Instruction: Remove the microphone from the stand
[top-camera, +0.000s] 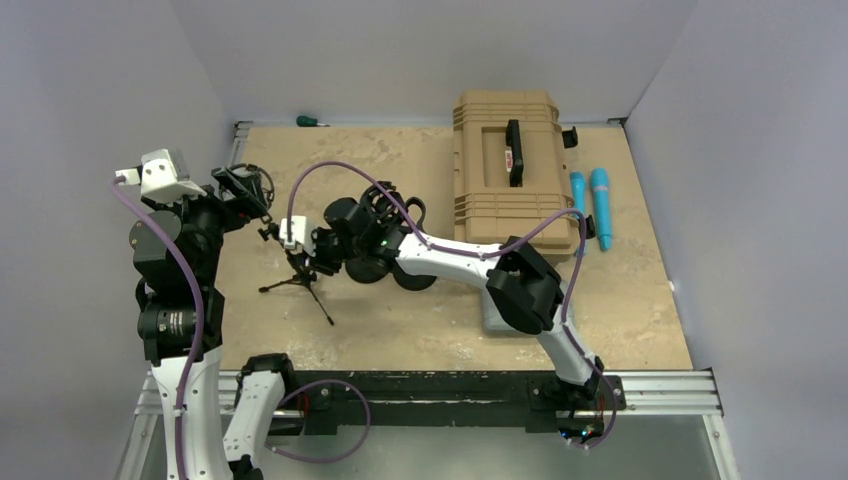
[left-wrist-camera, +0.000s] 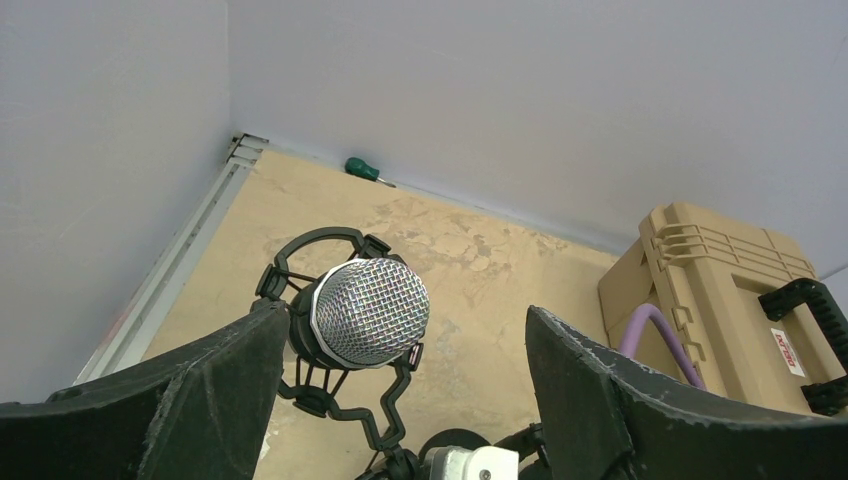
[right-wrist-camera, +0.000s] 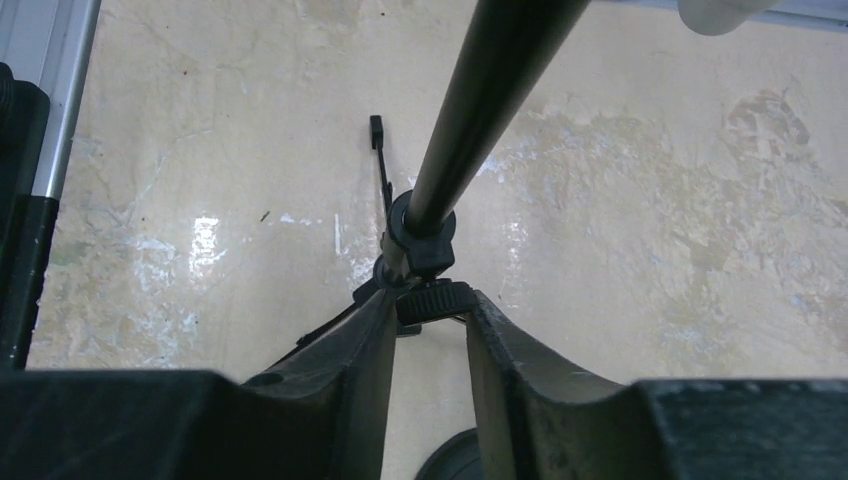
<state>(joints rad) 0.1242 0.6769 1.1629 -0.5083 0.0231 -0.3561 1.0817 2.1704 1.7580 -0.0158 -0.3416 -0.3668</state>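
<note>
Left gripper (left-wrist-camera: 405, 325) spread wide, microphone (left-wrist-camera: 372, 312) between its fingers, nearer the left one, sitting in its mount (left-wrist-camera: 322, 236) on the stand (right-wrist-camera: 485, 90), right gripper (right-wrist-camera: 430, 305) pinching the stand low on its pole.

2 arms, catalogue of parts.
Left arm (top-camera: 200, 430): white links, black joints, left purple cable (top-camera: 199, 315), white wrist housing (top-camera: 165, 177).
Right arm (top-camera: 445, 255): white links, black elbow block (top-camera: 525, 290), right purple cable (top-camera: 345, 165), 1 green light (top-camera: 383, 243).
Left gripper (left-wrist-camera: 405, 312), right gripper (right-wrist-camera: 430, 300): 2 matte black fingers (left-wrist-camera: 200, 400) each, edges rough.
</note>
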